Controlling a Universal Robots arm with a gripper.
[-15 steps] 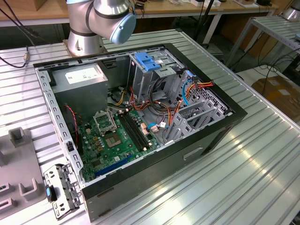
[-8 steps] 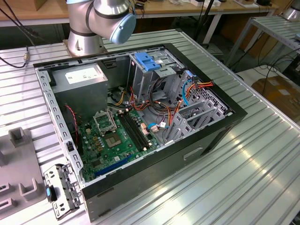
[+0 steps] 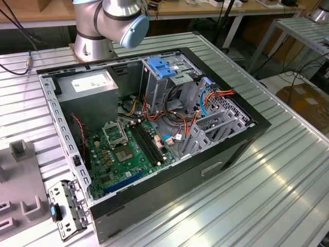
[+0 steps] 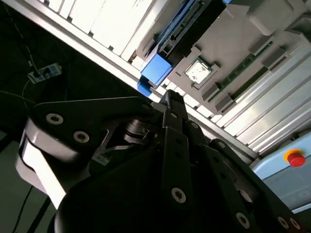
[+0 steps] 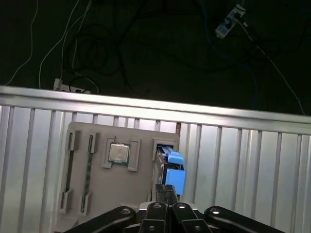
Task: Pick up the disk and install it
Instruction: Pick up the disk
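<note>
first wrist view: the gripper (image 5: 166, 189) hangs over a grey tray (image 5: 112, 194) on the desk (image 5: 252, 160), jaws apparently pressed together with nothing between them; the disk (image 5: 171, 170) stands on edge in a tray slot beside a processor chip (image 5: 118, 153), just beyond the jaw tips; its long axis runs crosswise to the jaws' closing line, so a grasp would likely span its thin dimension; second wrist view shows the disk (image 4: 156, 72) likewise just past the tips.
</note>
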